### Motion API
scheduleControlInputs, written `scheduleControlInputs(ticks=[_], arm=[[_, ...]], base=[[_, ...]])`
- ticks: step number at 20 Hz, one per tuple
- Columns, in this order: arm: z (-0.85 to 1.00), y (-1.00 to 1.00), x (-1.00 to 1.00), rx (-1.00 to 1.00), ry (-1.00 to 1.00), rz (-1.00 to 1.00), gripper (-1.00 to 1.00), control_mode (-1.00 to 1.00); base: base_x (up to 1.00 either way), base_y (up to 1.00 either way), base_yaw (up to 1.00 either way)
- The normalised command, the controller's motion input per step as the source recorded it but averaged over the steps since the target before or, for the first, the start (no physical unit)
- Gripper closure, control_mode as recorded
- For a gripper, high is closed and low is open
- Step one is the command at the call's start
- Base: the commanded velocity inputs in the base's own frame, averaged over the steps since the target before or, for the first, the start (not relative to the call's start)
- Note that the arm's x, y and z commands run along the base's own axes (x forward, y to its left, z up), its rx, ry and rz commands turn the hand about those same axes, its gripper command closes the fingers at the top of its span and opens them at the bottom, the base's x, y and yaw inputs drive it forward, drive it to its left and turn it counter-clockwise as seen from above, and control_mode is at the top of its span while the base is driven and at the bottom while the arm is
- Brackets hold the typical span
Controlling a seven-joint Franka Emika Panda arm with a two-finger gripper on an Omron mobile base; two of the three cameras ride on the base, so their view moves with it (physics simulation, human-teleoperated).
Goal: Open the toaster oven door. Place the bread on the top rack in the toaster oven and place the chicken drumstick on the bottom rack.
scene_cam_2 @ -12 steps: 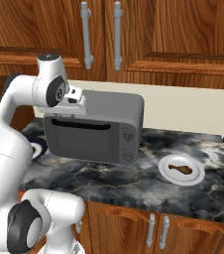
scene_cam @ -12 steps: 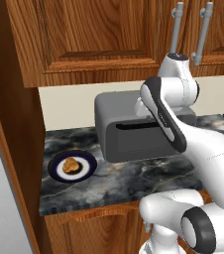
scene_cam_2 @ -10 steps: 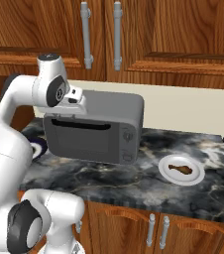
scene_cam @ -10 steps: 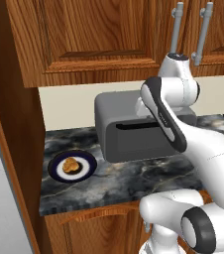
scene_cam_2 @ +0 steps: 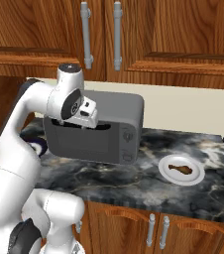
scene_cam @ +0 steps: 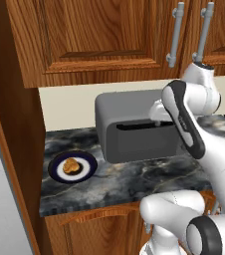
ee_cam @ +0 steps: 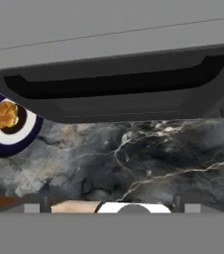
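Note:
The grey toaster oven (scene_cam: 129,107) (scene_cam_2: 126,111) stands on the counter against the back wall. Its dark door (scene_cam: 137,144) (scene_cam_2: 79,144) (ee_cam: 119,106) is shut, so the top rack and bottom rack are hidden. My gripper (scene_cam_2: 88,120) (scene_cam: 158,113) hovers at the door's top edge, just above the long slot (ee_cam: 114,79), open with nothing between its fingers. The bread (scene_cam: 71,165) (ee_cam: 5,113) lies on a blue-rimmed plate (scene_cam: 87,167) left of the oven. The chicken drumstick (scene_cam_2: 180,169) lies on a white plate (scene_cam_2: 196,176) right of the oven.
Wooden wall cabinets (scene_cam: 99,35) (scene_cam_2: 173,30) hang low over the oven. A tall wooden panel (scene_cam: 10,124) closes the counter's left end. Bare marble counter (scene_cam: 134,174) (scene_cam_2: 134,173) runs in front of the oven to the front edge.
My hand has come down a little toward the door's top edge. The oven, plates and food have not moved.

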Motion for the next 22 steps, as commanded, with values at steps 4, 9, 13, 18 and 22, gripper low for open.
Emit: scheduleControlInputs(ticks=[4,9,13,18,22], arm=[[-0.40,0.00,0.00,0.35,-0.03,-0.29,-1.00,-1.00],[-0.18,0.00,0.26,0.55,-0.07,-0.17,-1.00,-1.00],[-0.38,0.00,0.51,0.48,0.00,-0.22,-1.00,-1.00],[-0.28,-0.01,0.52,0.21,-0.02,-0.21,-1.00,-1.00],[-0.04,0.00,0.61,0.21,-0.05,-0.14,-1.00,-1.00]], base=[[0.00,0.00,0.00],[0.00,0.00,0.00],[0.00,0.00,0.00],[0.00,0.00,0.00],[0.00,0.00,0.00]])
